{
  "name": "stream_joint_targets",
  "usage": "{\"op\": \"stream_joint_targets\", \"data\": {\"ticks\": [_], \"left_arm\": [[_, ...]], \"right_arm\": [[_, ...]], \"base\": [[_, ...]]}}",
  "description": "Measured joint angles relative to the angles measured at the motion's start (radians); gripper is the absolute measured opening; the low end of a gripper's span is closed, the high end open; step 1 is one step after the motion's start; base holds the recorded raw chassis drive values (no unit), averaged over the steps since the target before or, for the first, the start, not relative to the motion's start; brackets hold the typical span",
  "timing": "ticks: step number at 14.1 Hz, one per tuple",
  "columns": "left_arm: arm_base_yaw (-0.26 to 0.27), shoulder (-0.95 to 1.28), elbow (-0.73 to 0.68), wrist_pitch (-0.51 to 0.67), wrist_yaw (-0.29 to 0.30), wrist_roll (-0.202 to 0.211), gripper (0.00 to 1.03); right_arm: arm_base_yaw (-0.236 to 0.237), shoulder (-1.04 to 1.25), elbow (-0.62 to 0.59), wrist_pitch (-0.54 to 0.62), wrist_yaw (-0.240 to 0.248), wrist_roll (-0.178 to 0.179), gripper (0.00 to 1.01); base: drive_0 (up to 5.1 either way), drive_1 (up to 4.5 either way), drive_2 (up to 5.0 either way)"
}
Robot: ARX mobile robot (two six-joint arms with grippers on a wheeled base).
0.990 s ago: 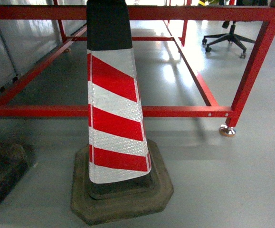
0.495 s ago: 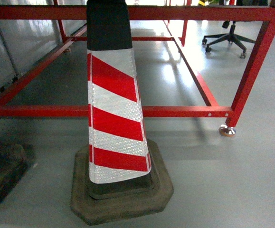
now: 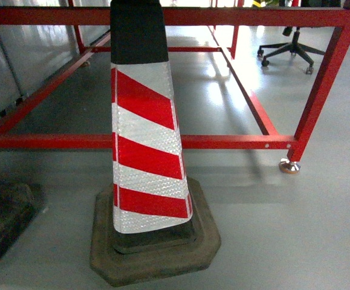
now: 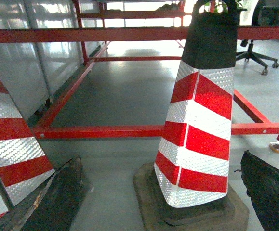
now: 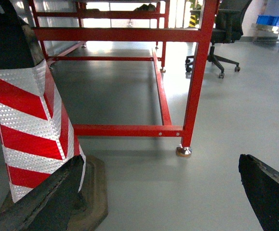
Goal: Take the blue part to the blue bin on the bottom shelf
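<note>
Blue part shows in no view, only a big red frame (image 3: 235, 142) across the top, a striped cone (image 3: 147, 157) in the middle, and the left gripper (image 4: 161, 159) and right gripper (image 5: 161, 160) spread wide along the bottom.

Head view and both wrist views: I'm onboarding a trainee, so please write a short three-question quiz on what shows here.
1. True or false: in the head view, the traffic cone stands in front of the red frame.
2. What stands on the floor at the head view's upper right? A) office chair B) ladder C) cardboard box
3. Short answer: is the blue part visible in any view?

Key: 1 true; 2 A; 3 no, none of the three views shows it.
</note>
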Motion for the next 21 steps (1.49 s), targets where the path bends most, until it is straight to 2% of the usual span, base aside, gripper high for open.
{"op": "stream_joint_targets", "data": {"ticks": [21], "left_arm": [[0.000,0.000,0.000,0.000,0.002,0.000,0.98]], "right_arm": [[0.000,0.000,0.000,-0.002,0.000,0.002,0.98]], "base": [[0.0,0.00,0.0]]}}
